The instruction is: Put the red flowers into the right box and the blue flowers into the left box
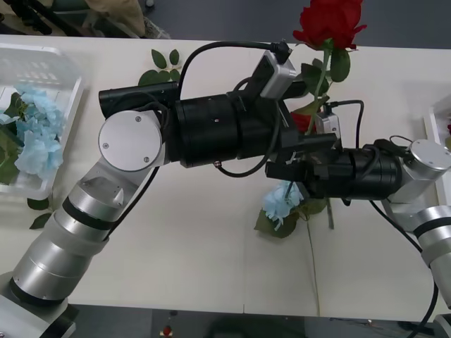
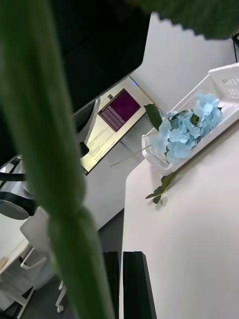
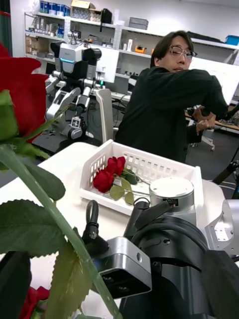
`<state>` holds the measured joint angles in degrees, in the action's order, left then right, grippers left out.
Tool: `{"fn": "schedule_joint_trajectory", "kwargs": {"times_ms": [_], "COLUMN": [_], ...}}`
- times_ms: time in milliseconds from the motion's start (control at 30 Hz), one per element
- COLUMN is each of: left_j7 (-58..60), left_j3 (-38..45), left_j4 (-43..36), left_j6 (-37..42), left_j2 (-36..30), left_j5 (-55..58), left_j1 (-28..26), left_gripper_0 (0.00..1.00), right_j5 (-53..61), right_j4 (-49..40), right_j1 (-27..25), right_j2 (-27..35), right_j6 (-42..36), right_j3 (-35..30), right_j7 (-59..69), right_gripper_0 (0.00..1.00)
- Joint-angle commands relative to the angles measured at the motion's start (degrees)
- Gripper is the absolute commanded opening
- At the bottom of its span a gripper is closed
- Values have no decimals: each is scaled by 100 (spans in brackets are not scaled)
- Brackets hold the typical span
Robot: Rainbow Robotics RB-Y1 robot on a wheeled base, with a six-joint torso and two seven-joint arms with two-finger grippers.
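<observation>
The right jaws stood together, apparently clamped on the upright stem of the deep-red artificial rose. I judged the right arm nearer its goal. The left jaws stood apart, with the stem rising between them. Below both, a pale-blue artificial hydrangea lay on the white tabletop. Beyond the left jaws, the left wrist view showed the white slotted right box holding two roses. Beyond the right jaws, the right wrist view showed the ribbed white left box.

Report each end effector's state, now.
Left end effector: open, either side of the rose stem.
Right end effector: shut, apparently holding the rose.
</observation>
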<state>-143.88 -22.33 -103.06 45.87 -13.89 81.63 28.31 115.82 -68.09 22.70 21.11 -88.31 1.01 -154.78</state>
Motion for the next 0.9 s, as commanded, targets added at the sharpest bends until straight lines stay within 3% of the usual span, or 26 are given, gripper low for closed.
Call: {"fn": "schedule_joint_trajectory", "kwargs": {"times_ms": [33,467,733,900], "left_j7": [-193,-202,334,668], "left_j3": [-61,80,695,809], "left_j4": [-109,-329,-1199,-1199], "left_j6": [-34,-122,379,476], "left_j2": [-34,-8,-1045,-1977], "left_j5": [72,99,389,1241], "left_j1": [140,-45,-150,-862], "left_gripper_0": [100,100,100,100], "right_j5": [-42,-1466,-2741,-3892], "right_j4": [-170,-170,-170,-170], "right_j1": [218,209,209,218], "right_j2": [77,912,1088,1237], "right_j6": [-2,-178,-301,-257], "right_j3": [-4,-751,-1665,-2395], "right_j7": [-22,-22,-22,580], "right_gripper_0": [0,0,0,0]}}
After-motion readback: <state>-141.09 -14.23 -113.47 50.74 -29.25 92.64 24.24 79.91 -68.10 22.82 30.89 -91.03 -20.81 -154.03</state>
